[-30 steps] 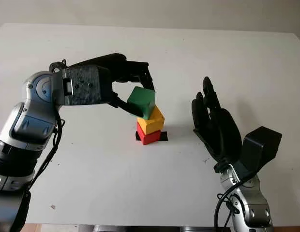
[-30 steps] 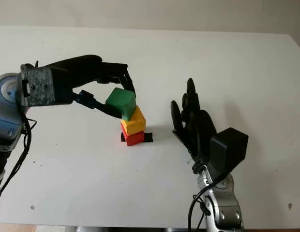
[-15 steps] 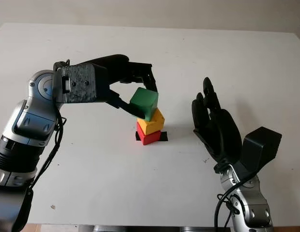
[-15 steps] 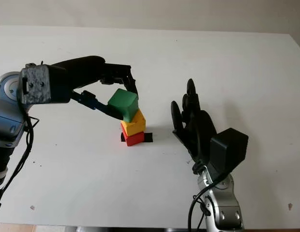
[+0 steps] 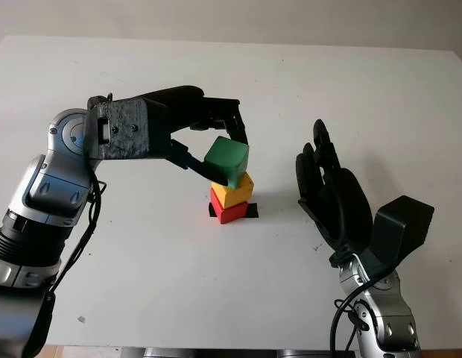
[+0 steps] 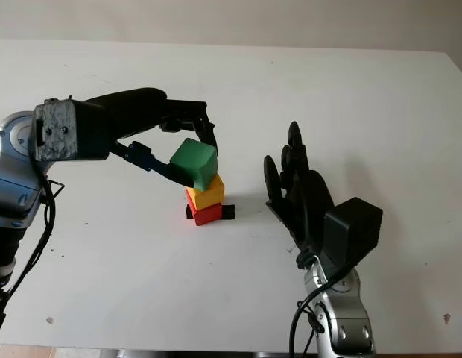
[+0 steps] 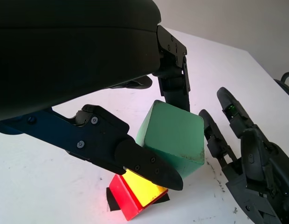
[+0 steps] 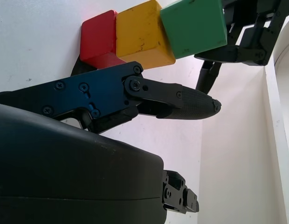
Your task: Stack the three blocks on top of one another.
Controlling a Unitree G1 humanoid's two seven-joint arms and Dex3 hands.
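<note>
My left hand is shut on a green block, holding it tilted just above a yellow block. The yellow block sits on a red block, which rests on a black patch on the white table. In the left wrist view the green block is pinched between two black fingers over the yellow block and red block. In the right wrist view the green block lines up with the yellow block and the red block. My right hand is open, upright to the right of the stack.
The white table's far edge runs along the back. Bare surface lies left of the stack and in front of it.
My left hand has carried the green block a little to the right, so it now stands more squarely over the yellow block. The right hand has not moved.
</note>
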